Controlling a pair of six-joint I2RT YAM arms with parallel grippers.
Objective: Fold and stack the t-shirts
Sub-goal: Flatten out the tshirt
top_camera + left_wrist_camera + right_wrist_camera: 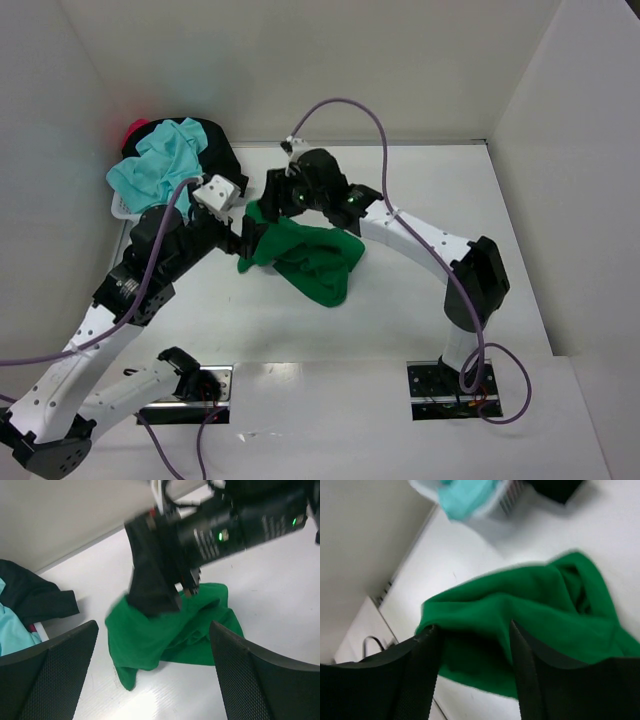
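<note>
A bright green t-shirt (310, 258) lies crumpled on the white table between the two arms. My right gripper (272, 205) is over its left end. In the right wrist view its fingers stand apart, open, with green cloth (530, 605) bunched between and over them (472, 630). My left gripper (245, 240) is just left of the shirt, wide open and holding nothing (152, 675). The left wrist view has the green shirt (170, 635) ahead of it, under the right gripper's black fingers (152, 587). Turquoise (160, 165), black (215, 145) and pink-red (135, 128) t-shirts are piled at the back left.
The piled shirts sit in a small white basket (122, 208) against the left wall. White walls close the table at the left, back and right. Purple cables loop above both arms. The basket's edge (495, 505) appears at the top of the right wrist view.
</note>
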